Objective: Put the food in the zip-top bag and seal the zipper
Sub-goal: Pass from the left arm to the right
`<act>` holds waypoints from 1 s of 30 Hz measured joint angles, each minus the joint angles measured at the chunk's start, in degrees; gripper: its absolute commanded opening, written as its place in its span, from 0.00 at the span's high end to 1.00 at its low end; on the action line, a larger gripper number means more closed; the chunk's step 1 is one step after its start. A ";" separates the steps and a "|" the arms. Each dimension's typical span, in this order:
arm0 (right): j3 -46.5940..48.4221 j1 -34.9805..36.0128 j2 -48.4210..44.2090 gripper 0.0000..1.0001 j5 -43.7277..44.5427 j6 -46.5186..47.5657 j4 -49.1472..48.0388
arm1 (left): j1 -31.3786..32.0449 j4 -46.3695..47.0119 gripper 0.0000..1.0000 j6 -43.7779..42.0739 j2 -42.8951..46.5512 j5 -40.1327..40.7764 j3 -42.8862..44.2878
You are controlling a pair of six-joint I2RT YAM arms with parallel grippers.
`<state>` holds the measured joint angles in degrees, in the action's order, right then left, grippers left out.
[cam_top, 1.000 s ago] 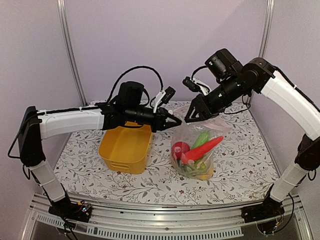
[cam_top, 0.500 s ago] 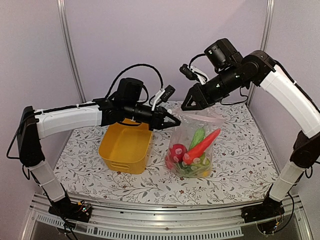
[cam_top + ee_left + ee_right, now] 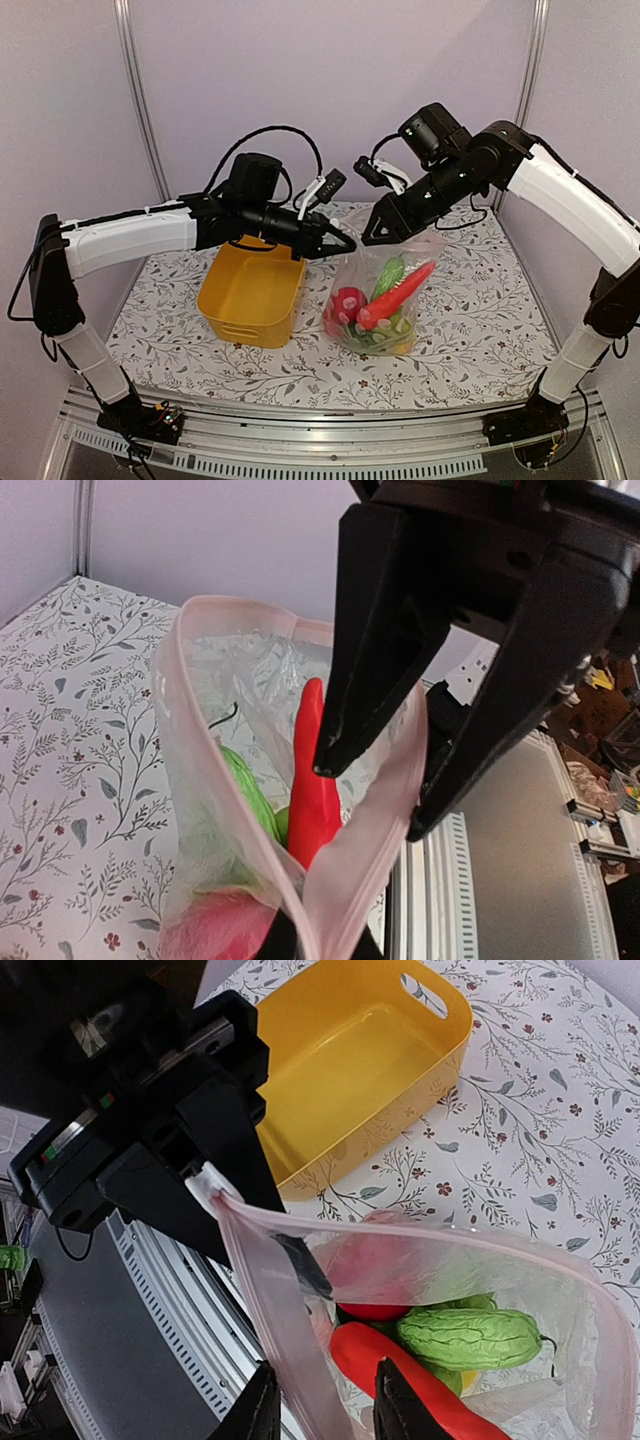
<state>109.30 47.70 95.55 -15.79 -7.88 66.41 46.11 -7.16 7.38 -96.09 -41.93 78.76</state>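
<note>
The clear zip-top bag (image 3: pixel 378 305) hangs over the table with its mouth open. It holds the food: a long red piece (image 3: pixel 402 290), a green bumpy piece (image 3: pixel 470 1338) and a red round piece (image 3: pixel 346 302). My left gripper (image 3: pixel 340 243) is shut on the left corner of the bag's mouth. In the left wrist view the pinkish zipper (image 3: pixel 372 815) opens in a loop from the left gripper (image 3: pixel 310 942). My right gripper (image 3: pixel 372 236) is open, one finger inside the bag and one outside. In the right wrist view the right gripper (image 3: pixel 325 1402) straddles the near zipper strip (image 3: pixel 285 1325).
An empty yellow basket (image 3: pixel 245 325) stands on the flower-patterned table just left of the bag, below my left arm, and shows in the right wrist view (image 3: pixel 400 1120). Purple walls close the back and sides. The metal rail runs along the near table edge (image 3: pixel 320 435).
My right gripper rose, then came down and left, closer to the left gripper at the bag's mouth. The bag and its food shifted slightly left.
</note>
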 measured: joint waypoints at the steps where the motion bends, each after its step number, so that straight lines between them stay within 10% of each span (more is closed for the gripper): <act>1: -0.24 0.13 0.00 0.69 -0.24 0.15 -0.22 | -0.02 -0.44 0.92 -0.07 0.00 -0.09 0.00; 10: 1.73 0.74 1.77 0.66 -2.80 0.46 -2.91 | -0.17 -2.32 0.88 -0.96 0.44 -0.92 0.04; 19: 2.78 1.79 3.96 1.00 -1.57 2.05 -3.54 | -0.66 -4.26 0.74 -1.46 1.66 -1.03 0.50; 24: 2.84 1.81 4.26 1.00 -0.79 1.90 -3.76 | -1.03 -4.50 0.58 -1.70 2.45 -0.79 0.48; 30: 0.61 1.79 2.89 1.00 -2.34 2.36 -6.49 | -1.36 -1.44 0.61 -1.99 7.10 -0.26 -4.07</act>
<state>109.91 49.50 98.43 -18.13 -5.52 59.92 44.75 -8.60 5.39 -88.99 -42.19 74.70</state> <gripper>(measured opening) 0.005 0.407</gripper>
